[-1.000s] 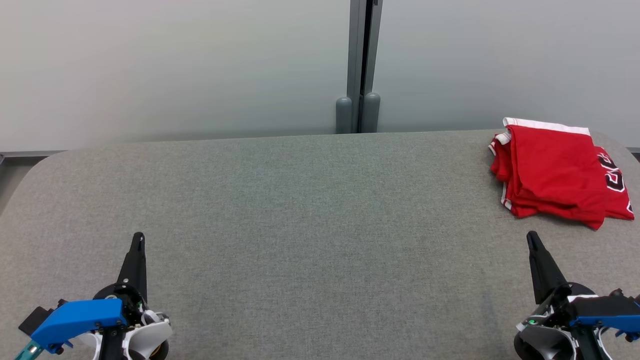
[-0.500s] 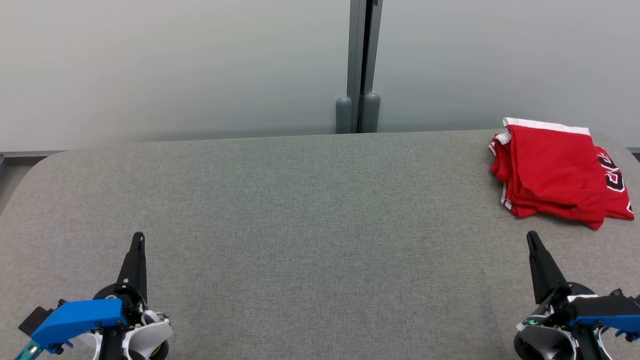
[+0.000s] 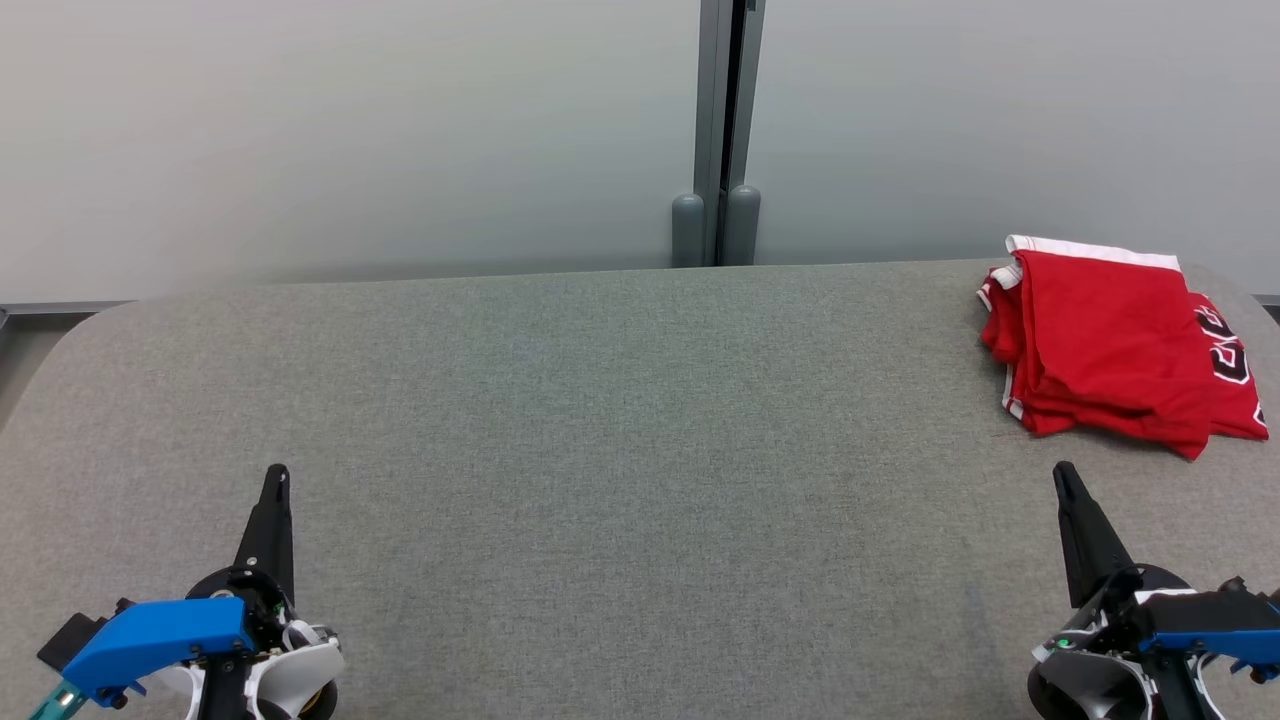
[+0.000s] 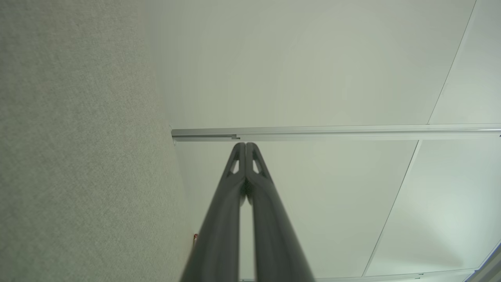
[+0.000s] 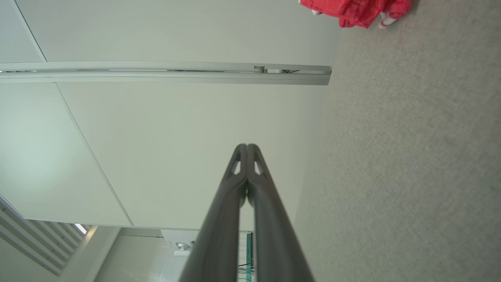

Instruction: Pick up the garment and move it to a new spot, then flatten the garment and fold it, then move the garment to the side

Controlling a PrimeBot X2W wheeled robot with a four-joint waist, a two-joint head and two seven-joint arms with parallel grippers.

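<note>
The red garment is lying in a folded, layered bundle at the far right of the grey tabletop, close to its rounded far corner; white trim is showing along its far and left edges, and black-and-white lettering is peeking out on its right side; nothing is touching it.

The left hand is sitting at the near left of the tabletop, pointing toward the far wall; it is gripping nothing. In the left wrist view its two dark fingers are pressing together at the tips, with no gap between them.

The right hand is sitting at the near right, also pointing away from the robot; its tip is lying just nearer than the garment's near edge but apart from it. It too is closed tight and is holding nothing; in the right wrist view its fingers are meeting at the tips, while a corner of the garment is showing at the top edge, well beyond them.

A grey vertical post is standing against the wall behind the middle of the tabletop.
</note>
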